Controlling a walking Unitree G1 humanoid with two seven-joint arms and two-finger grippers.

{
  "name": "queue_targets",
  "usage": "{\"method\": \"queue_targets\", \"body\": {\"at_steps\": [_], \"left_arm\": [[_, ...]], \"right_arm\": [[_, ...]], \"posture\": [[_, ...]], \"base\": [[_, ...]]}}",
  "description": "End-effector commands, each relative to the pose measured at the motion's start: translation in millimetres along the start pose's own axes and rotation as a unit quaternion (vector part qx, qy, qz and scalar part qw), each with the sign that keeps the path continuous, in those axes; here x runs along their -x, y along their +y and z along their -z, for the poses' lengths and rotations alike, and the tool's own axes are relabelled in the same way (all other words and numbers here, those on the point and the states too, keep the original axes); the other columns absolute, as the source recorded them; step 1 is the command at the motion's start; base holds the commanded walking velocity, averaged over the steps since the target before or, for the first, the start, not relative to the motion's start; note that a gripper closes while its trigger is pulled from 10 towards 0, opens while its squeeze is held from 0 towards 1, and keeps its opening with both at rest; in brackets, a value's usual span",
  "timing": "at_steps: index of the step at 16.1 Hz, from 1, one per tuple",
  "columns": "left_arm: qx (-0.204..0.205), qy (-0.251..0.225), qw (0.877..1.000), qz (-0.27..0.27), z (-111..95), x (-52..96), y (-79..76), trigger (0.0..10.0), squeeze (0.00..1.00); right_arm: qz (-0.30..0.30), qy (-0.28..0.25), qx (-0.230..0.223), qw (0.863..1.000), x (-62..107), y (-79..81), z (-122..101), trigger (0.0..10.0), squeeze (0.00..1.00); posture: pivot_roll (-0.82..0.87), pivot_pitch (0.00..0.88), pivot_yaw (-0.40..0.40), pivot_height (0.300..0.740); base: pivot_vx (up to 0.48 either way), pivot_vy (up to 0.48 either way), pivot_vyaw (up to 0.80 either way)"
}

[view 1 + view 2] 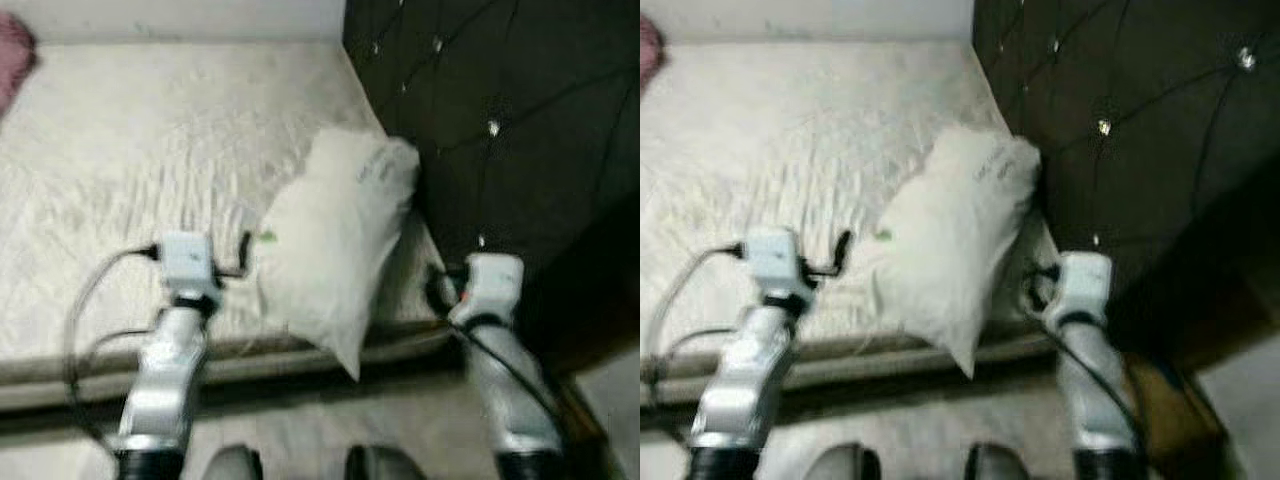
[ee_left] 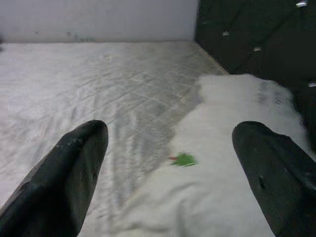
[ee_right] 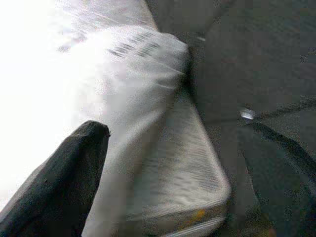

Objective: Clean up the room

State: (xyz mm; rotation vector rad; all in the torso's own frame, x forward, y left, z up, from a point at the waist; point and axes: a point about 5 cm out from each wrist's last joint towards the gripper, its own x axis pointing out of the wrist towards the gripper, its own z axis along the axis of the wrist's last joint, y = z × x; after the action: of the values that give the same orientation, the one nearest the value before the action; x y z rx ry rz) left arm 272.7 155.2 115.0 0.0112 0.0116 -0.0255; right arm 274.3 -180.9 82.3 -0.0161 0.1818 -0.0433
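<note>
On the mattress [image 1: 120, 180], the pillow [image 1: 335, 245] lies slanted toward the headboard [image 1: 520, 130], between both grippers' spread fingers [image 2: 74, 168].

The left gripper [image 2: 170, 170] gaped wide to the left of the pillow [image 2: 232, 163], which lay against the headboard [image 2: 256, 29].

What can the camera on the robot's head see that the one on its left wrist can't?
Head view alone: both silver arms, the right gripper beside the bed's corner, something pink at the mattress's far edge, and the pillow's lower corner overhanging the bed edge. Left wrist view alone: the left gripper close up, jaws open, towards the pillow. Both share the white pillow, its green tag, the mattress and the dark tufted headboard.
</note>
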Motion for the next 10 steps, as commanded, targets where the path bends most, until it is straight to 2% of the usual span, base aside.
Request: {"method": "queue_targets", "body": {"at_steps": [1, 6, 10], "left_arm": [[0.016, -0.005, 1.000, 0.013, -2.6, -0.4, -3.2, 10.0, 0.00], [0.010, -0.014, 1.000, 0.008, -5.7, -2.1, 0.9, 10.0, 0.00], [0.013, -0.014, 1.000, 0.015, -4.1, 0.3, -1.8, 10.0, 0.00]], "right_arm": [[0.008, -0.008, 0.008, 1.000, -2.0, -5.0, -4.6, 10.0, 0.00], [0.007, -0.015, 0.009, 1.000, -5.8, -3.0, -7.8, 10.0, 0.00], [0.008, -0.019, 0.010, 1.000, -5.7, -2.4, -8.2, 10.0, 0.00]], "posture": [[0.01, 0.108, -0.020, 0.740], [0.01, 0.109, -0.020, 0.740], [0.01, 0.104, -0.022, 0.740]], "base": [[0.000, 0.000, 0.00], [0.000, 0.000, 0.00], [0.320, 0.000, 0.00]]}}
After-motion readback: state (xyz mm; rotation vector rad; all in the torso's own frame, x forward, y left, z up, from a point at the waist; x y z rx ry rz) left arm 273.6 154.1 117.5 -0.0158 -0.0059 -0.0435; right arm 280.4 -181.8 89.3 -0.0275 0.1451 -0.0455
